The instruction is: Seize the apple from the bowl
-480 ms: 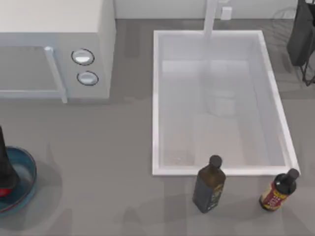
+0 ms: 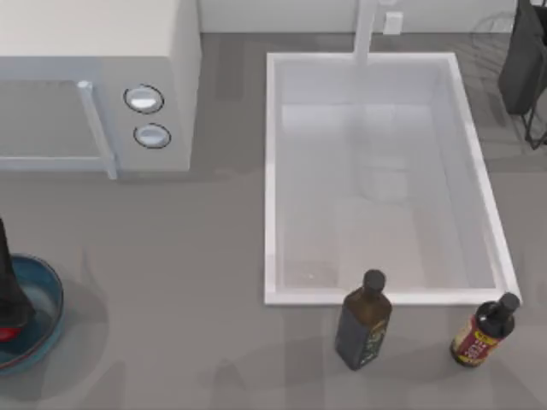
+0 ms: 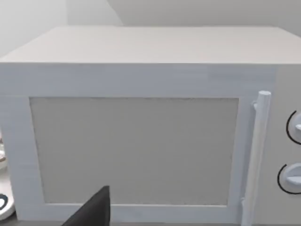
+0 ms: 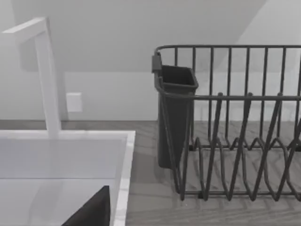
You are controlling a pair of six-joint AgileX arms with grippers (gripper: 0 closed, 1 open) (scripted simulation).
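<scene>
The teal-blue bowl [image 2: 38,320] sits at the table's left edge, cut off by the top view's border. Inside it a sliver of the red apple [image 2: 5,334] shows. My left gripper [image 2: 8,318] hangs right over the apple and hides most of it; whether it touches the apple I cannot tell. The left wrist view faces the microwave door [image 3: 134,150], with a dark piece of the left gripper low in the picture. My right arm is parked near the sink's far right, and a dark piece of the right gripper [image 4: 91,209] shows in its wrist view.
A white microwave [image 2: 94,85] stands at the back left. The white sink [image 2: 273,213] with a faucet [image 2: 366,30] takes the middle right. Two dark bottles [image 2: 363,320] [image 2: 483,331] stand before the sink. A wire dish rack [image 4: 235,122] stands at the back right.
</scene>
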